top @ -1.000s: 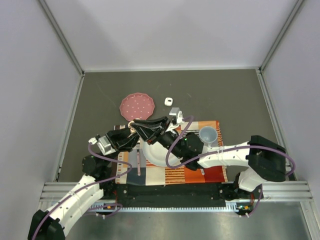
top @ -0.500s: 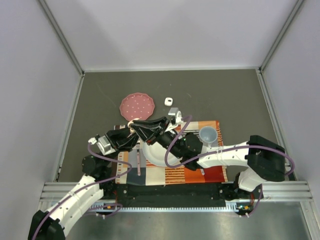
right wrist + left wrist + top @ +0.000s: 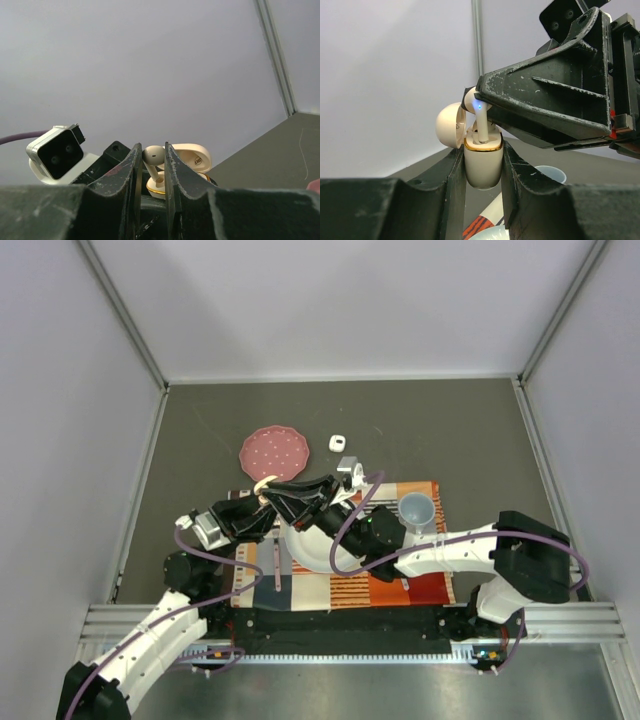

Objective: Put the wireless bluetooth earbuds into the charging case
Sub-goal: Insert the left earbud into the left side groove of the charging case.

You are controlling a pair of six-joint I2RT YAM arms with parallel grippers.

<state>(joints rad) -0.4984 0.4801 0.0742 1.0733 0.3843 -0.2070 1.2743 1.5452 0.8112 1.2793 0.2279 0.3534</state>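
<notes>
Top view, meeting point: our left fingers (image 3: pixel 260 496) and right fingers (image 3: pixel 278 488) cross just near of the pink plate (image 3: pixel 274 451), raised above the dark surface (image 3: pixel 460 430).
Top view, room: below the arms a white bowl (image 3: pixel 310 545) sits on the striped cloth (image 3: pixel 400 585), with a cup (image 3: pixel 416 507) to the right. A small white item (image 3: pixel 337 442) lies apart on the far side.
Left wrist, hold: the left fingers (image 3: pixel 482 155) pinch the cream charging case (image 3: pixel 482 172) by its sides, with its lid (image 3: pixel 447 125) swung open to the left.
Left wrist, key relation: the earbud (image 3: pixel 479 120) stands stem-down and nearly upright. Its stem enters the case's mouth and its head sits above the gold rim. We judge that a short push along the stem is what remains.
Right wrist, hold: the right fingers (image 3: pixel 151 161) pinch the earbud's head, and the case lies directly beneath it.
Right wrist, room: behind it we see pale wall, the left arm's camera (image 3: pixel 55 150) and the dark surface with the pink plate's edge at the right.
</notes>
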